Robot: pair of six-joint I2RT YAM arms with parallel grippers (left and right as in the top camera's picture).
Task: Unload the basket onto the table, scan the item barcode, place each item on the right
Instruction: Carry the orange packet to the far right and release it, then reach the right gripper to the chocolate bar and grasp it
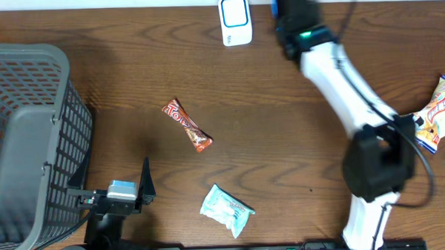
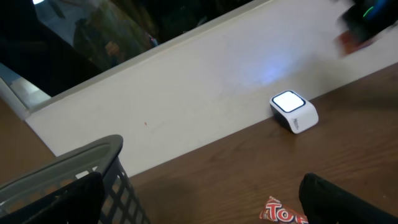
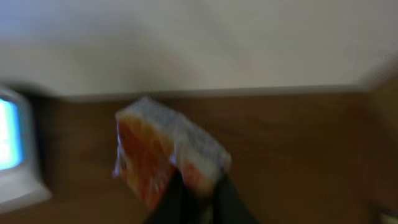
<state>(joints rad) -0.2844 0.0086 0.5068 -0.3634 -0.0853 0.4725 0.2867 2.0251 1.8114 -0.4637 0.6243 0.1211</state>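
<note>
The right gripper (image 3: 202,190) is squeezed shut on a small orange-and-white packet (image 3: 155,149), held up just beside the white scanner (image 1: 234,21) — this looks like the scanning step. Next, I think, the right gripper must carry the packet away to the right and let it go. I cannot see the barcode — the picture is blurry. The left gripper (image 1: 113,177) sits wide open near the basket (image 1: 29,109).

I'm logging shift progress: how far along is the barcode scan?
Done: the right gripper is shut on an orange packet. In hand: it is held up near the lit scanner; blur hides whether the barcode faces it. Left: letting go of the packet, away from the scanner. The left gripper sits open beside the basket, holding nothing.
</note>
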